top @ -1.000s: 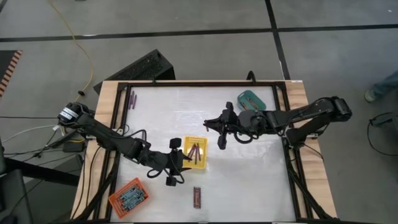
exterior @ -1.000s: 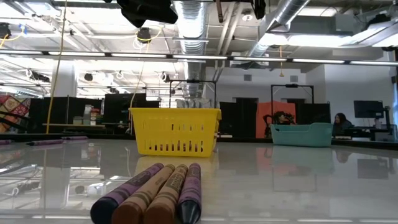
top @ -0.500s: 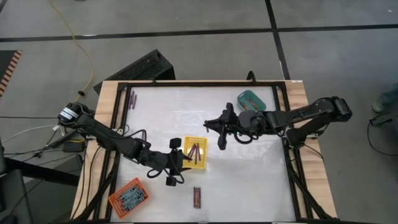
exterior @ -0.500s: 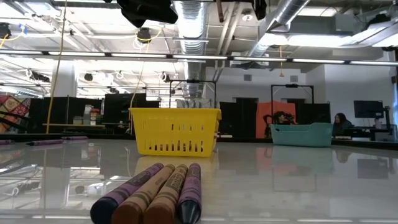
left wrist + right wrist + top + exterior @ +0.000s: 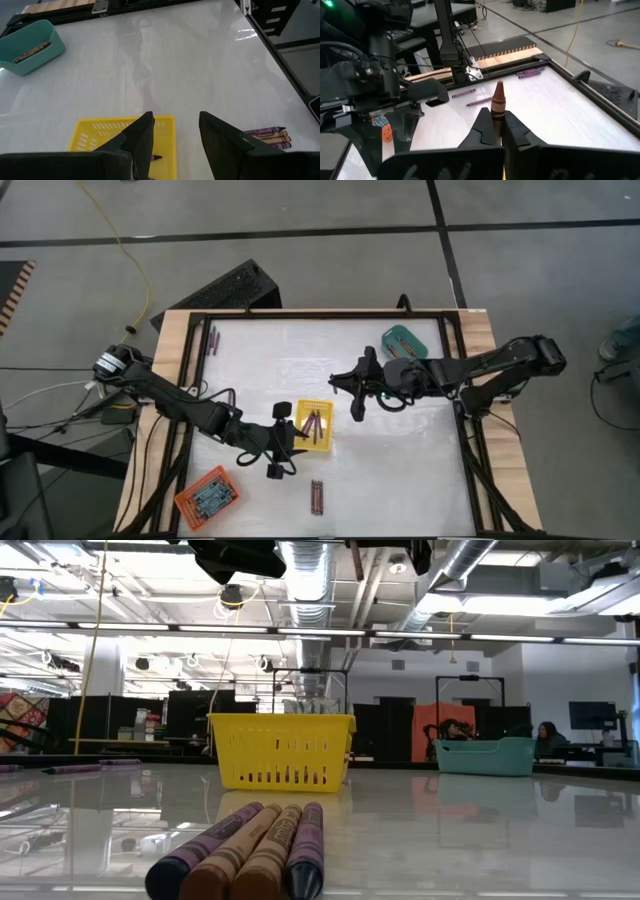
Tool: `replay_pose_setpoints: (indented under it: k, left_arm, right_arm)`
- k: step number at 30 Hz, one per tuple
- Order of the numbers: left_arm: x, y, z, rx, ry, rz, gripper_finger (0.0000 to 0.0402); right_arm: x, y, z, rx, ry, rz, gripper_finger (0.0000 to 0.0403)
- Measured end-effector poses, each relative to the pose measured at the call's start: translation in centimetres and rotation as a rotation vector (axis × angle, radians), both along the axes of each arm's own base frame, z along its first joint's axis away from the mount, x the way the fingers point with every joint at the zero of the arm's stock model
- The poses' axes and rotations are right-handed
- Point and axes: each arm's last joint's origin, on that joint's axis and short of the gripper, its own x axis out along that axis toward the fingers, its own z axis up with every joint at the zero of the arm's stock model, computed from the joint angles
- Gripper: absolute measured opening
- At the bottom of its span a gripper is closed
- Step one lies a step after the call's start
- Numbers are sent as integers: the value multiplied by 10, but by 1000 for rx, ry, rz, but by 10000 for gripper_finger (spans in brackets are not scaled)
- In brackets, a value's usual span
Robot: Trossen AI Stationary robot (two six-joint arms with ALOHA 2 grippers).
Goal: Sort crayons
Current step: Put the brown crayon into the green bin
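Now the right gripper (image 5: 496, 131) hangs above the middle of the table (image 5: 400, 470), its fingers pinched tight on a brown crayon (image 5: 497, 107) that stands upright between them, tip pointing away from the wrist. Just toward the left arm from it sits the yellow tray (image 5: 314, 427), with a few dark crayons lying inside. The left gripper (image 5: 175, 132) hovers at that tray's near-left edge, fingers spread apart and empty. A bundle of four purple and brown crayons (image 5: 316, 496) lies on the table near the front edge, a teal tray (image 5: 404, 338) sits at the far right, an orange tray (image 5: 207, 496) at the front left. Compared with a second ago, only the right gripper with its crayon has shifted slightly.
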Motion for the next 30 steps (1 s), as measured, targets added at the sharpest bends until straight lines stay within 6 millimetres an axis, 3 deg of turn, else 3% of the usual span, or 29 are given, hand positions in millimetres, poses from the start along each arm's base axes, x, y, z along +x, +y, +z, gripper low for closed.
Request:
replay_pose_setpoints:
  k: [15, 30]
  left_arm:
    - [0, 0, 0, 0, 0, 0, 148]
    - [0, 0, 0, 2, 5, 0, 148]
  right_arm:
    - [-3, -23, -11, 30, 116, -136, 0]
    - [-67, -97, -29, 182, 510, -484, 0]
